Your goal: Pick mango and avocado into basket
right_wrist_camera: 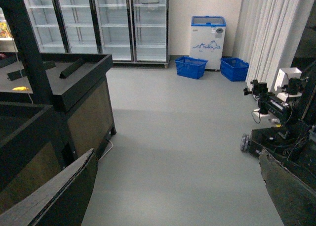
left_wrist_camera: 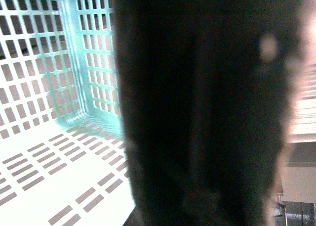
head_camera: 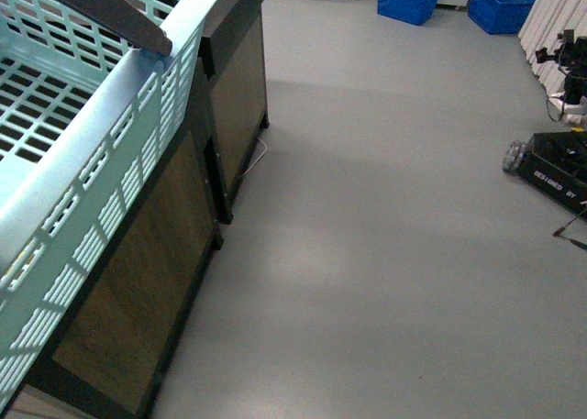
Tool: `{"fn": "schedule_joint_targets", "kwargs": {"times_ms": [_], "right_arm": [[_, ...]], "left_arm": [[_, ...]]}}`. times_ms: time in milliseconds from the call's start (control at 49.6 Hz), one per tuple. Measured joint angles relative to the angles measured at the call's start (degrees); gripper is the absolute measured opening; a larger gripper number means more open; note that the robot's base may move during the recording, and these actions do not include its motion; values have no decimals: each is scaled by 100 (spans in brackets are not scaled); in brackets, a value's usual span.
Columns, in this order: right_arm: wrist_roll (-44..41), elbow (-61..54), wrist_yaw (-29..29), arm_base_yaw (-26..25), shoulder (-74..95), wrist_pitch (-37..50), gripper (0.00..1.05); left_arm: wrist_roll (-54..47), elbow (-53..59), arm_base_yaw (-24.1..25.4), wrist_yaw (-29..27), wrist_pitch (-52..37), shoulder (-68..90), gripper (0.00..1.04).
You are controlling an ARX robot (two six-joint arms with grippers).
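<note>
Your right tool (right_wrist_camera: 177, 152) hangs over the floor (right_wrist_camera: 187, 152) with its jaws wide apart and nothing between them. I cannot tell the state of your left tool: a dark blurred mass (left_wrist_camera: 197, 112) fills most of its wrist view. That mass may be a finger of the tool or something it grips.

Neither the mango nor the avocado shows in any view. The basket (head_camera: 92, 130) sits high and close on your left, its brown-grey handle (head_camera: 101, 11) lying across the rim. The slotted bottom that shows holds no fruit.

Below and beyond it stands a dark display stand (right_wrist_camera: 84, 107) with wood-look panels. One small yellow thing (right_wrist_camera: 19, 88) lies on its tabletop (right_wrist_camera: 74, 63), too small to name. Two blue baskets (right_wrist_camera: 190, 67) stand far off by the wall.

I judge the picking has not begun and you are looking for the fruit. Next, turn toward the stand, find either fruit, and bring the empty right tool above it.
</note>
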State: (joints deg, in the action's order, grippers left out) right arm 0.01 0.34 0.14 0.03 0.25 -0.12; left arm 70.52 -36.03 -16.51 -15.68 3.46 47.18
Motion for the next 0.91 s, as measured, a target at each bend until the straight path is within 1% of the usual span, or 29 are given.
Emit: {"fn": "schedule_joint_targets", "kwargs": {"times_ms": [907], "right_arm": [[0, -2, -9, 0, 2, 0, 97]], "left_arm": [[-2, 7, 0, 17, 0, -22, 5]]}}
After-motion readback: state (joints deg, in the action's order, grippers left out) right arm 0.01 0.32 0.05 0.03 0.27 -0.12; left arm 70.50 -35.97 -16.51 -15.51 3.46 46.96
